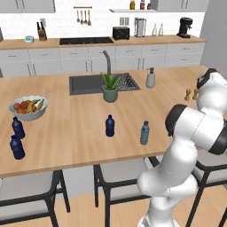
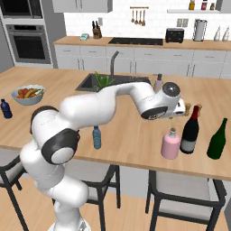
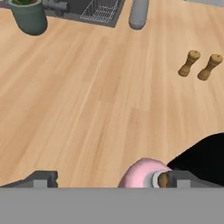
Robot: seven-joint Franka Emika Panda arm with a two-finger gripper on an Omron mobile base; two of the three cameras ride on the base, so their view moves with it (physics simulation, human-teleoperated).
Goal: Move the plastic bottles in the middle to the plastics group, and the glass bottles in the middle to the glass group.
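The squat pale pink glass bottle [image 2: 170, 144] stands on the wooden counter [image 2: 131, 140] just beside the tall dark red-necked wine bottle [image 2: 190, 131] (its glass group). The hand [image 3: 109, 179] hangs released above it, jaws wide, holding nothing.

A home kitchen — sink [image 1: 88, 83], wall oven [image 2: 29, 43], toaster [image 1: 120, 33], wooden island [image 1: 66, 128].

Bottle colours on the light wood desk [image 2: 135, 144]

Pink bottle [image 2: 170, 144], black wine bottle [image 2: 190, 131] with red neck, green bottle [image 2: 217, 139], teal bottle [image 1: 144, 133], three navy bottles [image 1: 110, 126].
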